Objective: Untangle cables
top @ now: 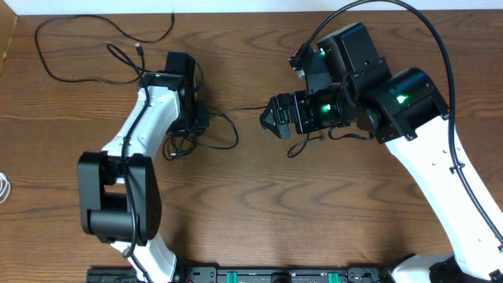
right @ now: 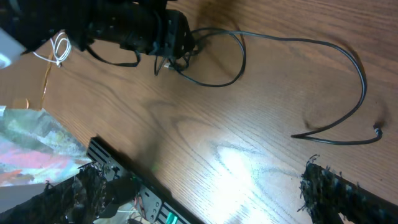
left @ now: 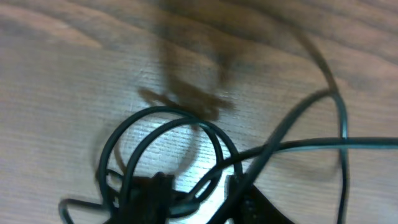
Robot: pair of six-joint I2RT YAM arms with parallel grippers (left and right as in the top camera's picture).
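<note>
1. The table [top: 259,204] I work at fills nearly every view. It is dark brown wood with long, wavy grain.
2. Along the table's far edge runs a pale strip [top: 236,6]; I cannot tell whether it is wall or another surface.
3. At the table's far left corner sits a lighter wooden edge [top: 6,39].
4. The table's near edge carries a black rail [top: 259,275] with small green parts.
5. A bright patch of glare [right: 242,165] lies on the tabletop close to that near edge.
6. Beyond the near edge, past the rail, is a crumpled sheet [right: 31,149] in pink, green and white, too blurred to identify.
</note>
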